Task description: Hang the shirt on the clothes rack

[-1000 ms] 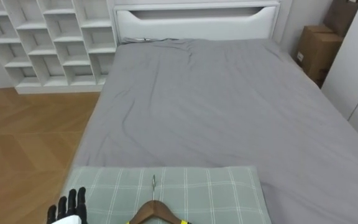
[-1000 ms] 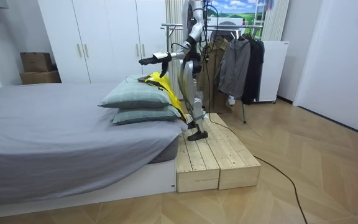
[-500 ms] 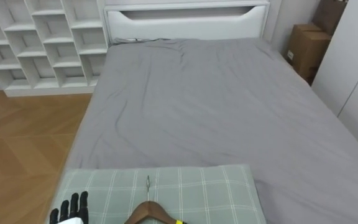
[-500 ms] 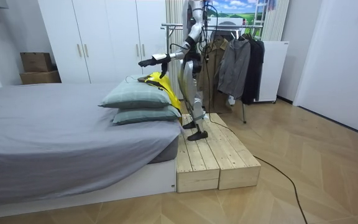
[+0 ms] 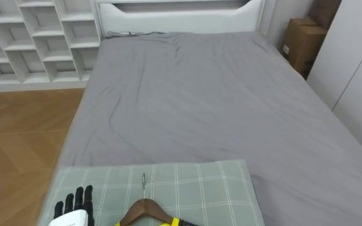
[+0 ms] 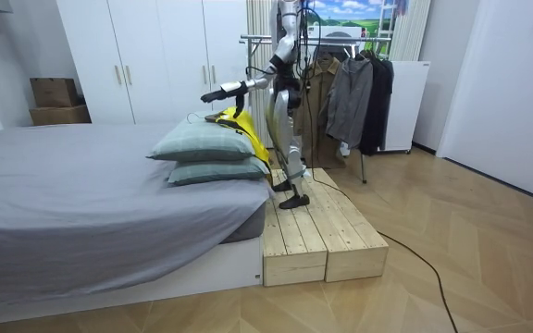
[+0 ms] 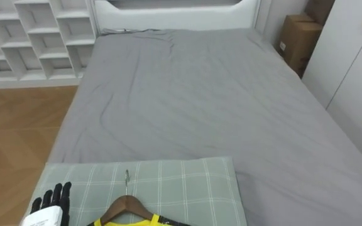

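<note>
Grey bed (hanger on checked pillow); white shelves beyond.

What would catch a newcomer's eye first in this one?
The wide grey bed stretches away ahead of the robot. At its near end, a wooden hanger carrying a yellow garment lies on a green checked pillow, with the robot's open left hand just left of it.

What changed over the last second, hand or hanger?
The left hand reached slightly farther out over the top pillow, fingers straight; the eye view's shift is the camera's own. Nothing taken or released. The hanger and yellow garment stayed on the pillow.
</note>
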Motion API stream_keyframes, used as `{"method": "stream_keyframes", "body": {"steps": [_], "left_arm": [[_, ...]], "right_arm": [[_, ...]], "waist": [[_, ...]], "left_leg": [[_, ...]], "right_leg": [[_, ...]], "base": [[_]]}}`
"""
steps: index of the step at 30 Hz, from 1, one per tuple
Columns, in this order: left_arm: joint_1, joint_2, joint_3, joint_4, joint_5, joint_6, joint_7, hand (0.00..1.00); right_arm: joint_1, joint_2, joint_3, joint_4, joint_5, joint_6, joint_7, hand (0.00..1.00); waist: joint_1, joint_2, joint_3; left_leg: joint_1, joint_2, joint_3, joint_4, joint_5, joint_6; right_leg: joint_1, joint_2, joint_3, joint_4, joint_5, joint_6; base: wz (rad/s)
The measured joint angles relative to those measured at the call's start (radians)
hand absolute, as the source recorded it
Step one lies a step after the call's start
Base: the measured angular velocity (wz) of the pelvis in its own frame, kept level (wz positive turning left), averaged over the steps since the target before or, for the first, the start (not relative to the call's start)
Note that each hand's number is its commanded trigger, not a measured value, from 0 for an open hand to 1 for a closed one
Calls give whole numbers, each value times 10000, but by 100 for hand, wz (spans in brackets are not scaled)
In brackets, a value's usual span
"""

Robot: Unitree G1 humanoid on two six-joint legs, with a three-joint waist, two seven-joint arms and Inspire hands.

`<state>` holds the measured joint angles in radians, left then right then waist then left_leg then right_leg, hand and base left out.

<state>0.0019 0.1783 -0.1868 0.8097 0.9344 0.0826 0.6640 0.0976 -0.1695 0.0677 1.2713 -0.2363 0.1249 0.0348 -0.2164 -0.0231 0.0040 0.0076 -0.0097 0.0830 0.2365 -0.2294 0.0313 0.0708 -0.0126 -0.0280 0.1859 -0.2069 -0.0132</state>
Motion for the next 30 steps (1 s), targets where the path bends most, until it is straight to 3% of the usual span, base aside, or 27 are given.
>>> {"method": "stream_keyframes", "body": {"steps": [4, 16, 22, 30], "left_arm": [[-627, -4, -420, 408, -3, 33, 20, 0], [-1371, 28, -928, 778, 5, -21, 4, 0], [-1397, 76, -1125, 945, 11, 26, -142, 0], [-1585, 69, -1237, 1324, 6, 22, -354, 0]], "right_arm": [[-220, 13, 318, 6, 346, -3, -152, 0], [-462, 46, 688, -285, 520, -169, -476, 0], [-196, 33, 683, -190, 518, -140, -456, 0], [-179, 35, 674, -217, 511, -138, -413, 0]], "waist": [[-60, -72, 51], [-282, -277, 50], [-472, -484, 60], [-501, -437, 76]], "left_leg": [[-370, 50, -9, 22, 75, 34], [-1028, 18, -160, 18, 160, 45], [-1047, 21, -136, -26, 174, 37], [-1023, 32, -20, -28, 174, 37]], "right_leg": [[-412, -13, -9, 28, 46, 3], [-1013, -36, -37, 28, 75, -8], [-1060, -28, -47, 12, 75, -8], [-1066, -29, -24, 11, 76, -8]], "base": [[0], [3], [-1], [-3]]}}
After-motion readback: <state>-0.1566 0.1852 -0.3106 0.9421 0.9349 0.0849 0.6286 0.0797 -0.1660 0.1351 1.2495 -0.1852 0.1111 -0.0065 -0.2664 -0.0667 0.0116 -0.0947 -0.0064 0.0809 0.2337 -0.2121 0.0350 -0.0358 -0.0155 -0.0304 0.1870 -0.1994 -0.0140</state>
